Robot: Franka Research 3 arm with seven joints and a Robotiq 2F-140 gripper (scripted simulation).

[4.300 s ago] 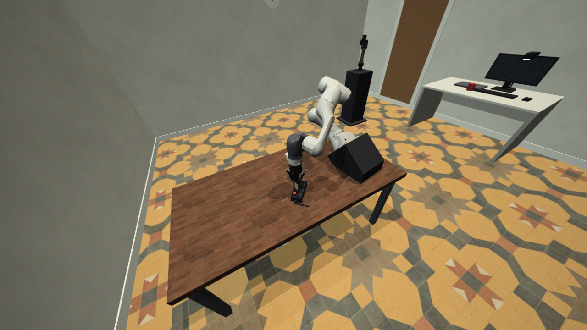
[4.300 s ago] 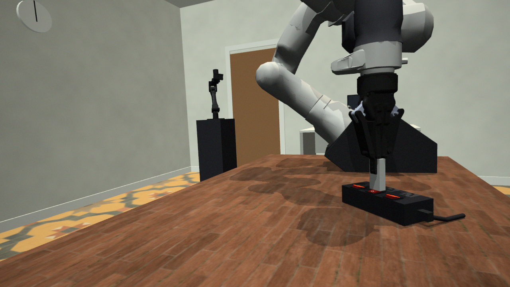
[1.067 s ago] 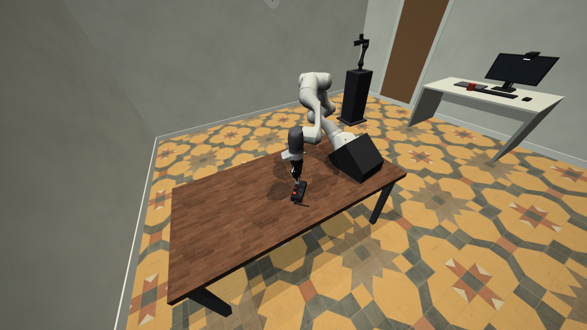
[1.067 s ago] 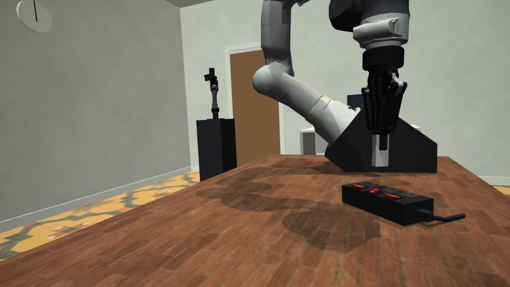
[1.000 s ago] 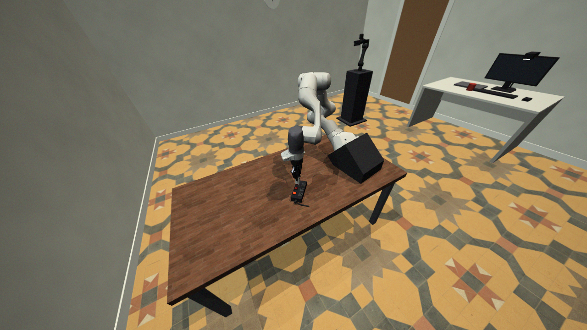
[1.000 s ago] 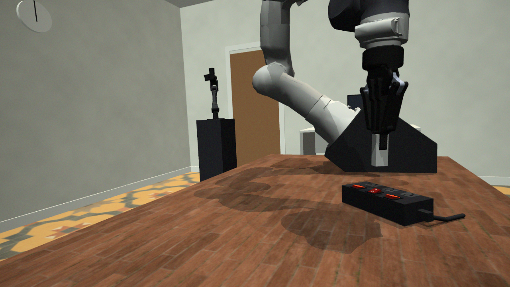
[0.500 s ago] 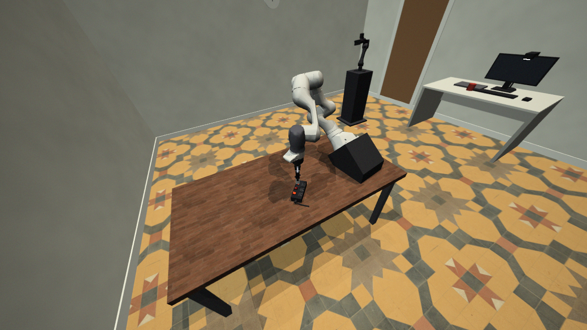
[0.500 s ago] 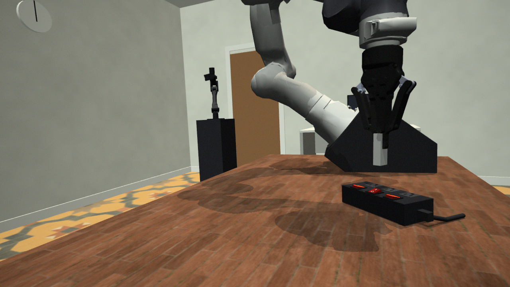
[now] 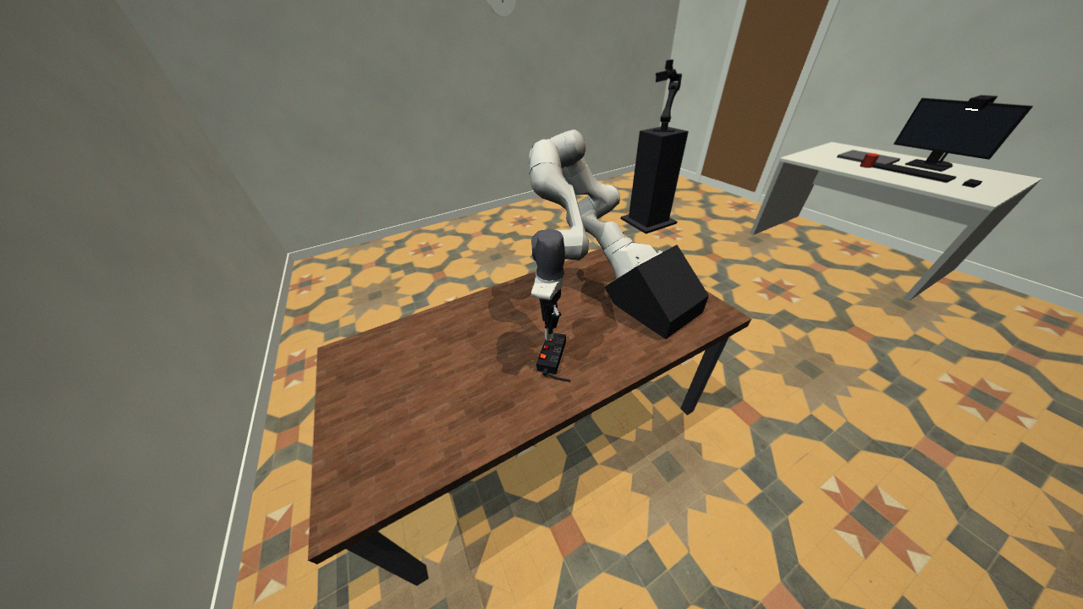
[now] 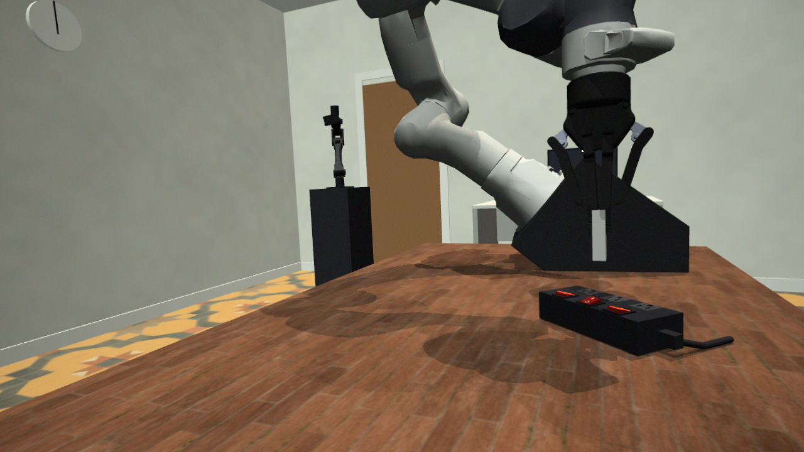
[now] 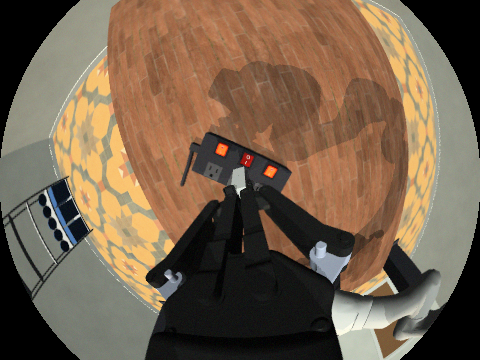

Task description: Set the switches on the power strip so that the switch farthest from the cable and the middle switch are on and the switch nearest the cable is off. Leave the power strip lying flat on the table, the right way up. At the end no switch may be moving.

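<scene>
The black power strip (image 10: 610,321) lies flat on the wooden table, right way up, with its cable (image 10: 707,341) pointing right. It also shows in the top view (image 9: 551,353) and in the wrist view (image 11: 240,167). It has three red switches in a row. In the wrist view the switch nearest the cable (image 11: 220,150) and the farthest one (image 11: 270,171) glow bright orange. The middle one (image 11: 247,159) looks darker red. My gripper (image 10: 599,252) (image 11: 241,176) is shut and empty. It points straight down a little above the strip, over its middle.
The robot's black base box (image 10: 601,236) stands on the table just behind the strip. A black pedestal with a small robot arm and a white desk with a monitor (image 9: 901,181) stand on the floor away from the table.
</scene>
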